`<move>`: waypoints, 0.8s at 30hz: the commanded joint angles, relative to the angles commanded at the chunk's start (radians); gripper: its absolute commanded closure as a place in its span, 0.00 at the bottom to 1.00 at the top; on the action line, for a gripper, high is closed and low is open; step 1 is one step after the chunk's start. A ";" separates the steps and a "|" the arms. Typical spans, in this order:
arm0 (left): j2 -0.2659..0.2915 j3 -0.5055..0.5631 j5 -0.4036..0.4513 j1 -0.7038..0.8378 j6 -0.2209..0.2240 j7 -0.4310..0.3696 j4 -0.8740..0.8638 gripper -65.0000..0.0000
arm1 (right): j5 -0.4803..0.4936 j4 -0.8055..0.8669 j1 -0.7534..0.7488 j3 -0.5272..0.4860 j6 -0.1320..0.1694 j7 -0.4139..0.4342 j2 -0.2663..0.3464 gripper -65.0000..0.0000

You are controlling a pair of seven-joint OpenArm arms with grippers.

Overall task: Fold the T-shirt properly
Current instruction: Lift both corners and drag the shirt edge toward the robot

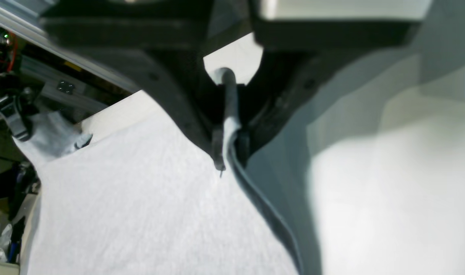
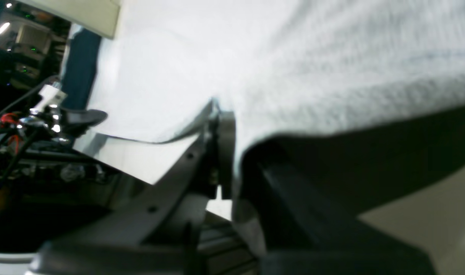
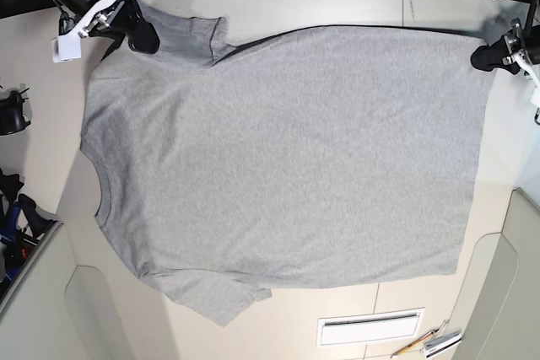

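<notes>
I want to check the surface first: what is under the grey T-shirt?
The light heather-grey cotton T-shirt lies spread on a pale beige table, which shows around its edges. Whatever lies beneath the cloth itself is covered and cannot be seen.

You're seeing matte black fingers [image 1: 171, 99] dotted with small round screws, red wires with green lights behind the wrists, and a white tag [image 3: 62, 48] hanging off one arm.
</notes>
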 joint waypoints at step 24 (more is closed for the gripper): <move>0.007 -0.112 0.125 -0.124 0.000 -0.214 0.000 1.00 | -0.124 -0.056 0.246 0.008 -0.001 0.032 0.000 1.00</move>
